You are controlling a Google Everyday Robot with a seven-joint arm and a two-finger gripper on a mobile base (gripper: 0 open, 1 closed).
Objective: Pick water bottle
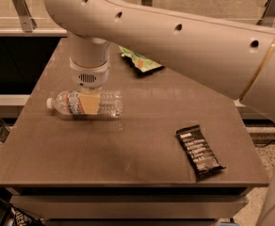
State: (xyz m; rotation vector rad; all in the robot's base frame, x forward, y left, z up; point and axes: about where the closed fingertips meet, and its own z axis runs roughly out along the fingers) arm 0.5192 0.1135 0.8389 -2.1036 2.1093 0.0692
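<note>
The water bottle [110,104] is clear ribbed plastic with a white cap and a red-and-white label band. It lies on its side on the left part of the brown table [128,145], cap pointing left. My gripper [89,102] comes straight down from the wrist onto the bottle's middle, just right of the label. A tan part of the gripper covers the bottle there. The bottle rests on the table top.
A black snack bar [199,151] lies at the front right of the table. A green snack bag [140,61] lies at the back, partly under my arm [184,36]. A railing and a shelf run behind the table.
</note>
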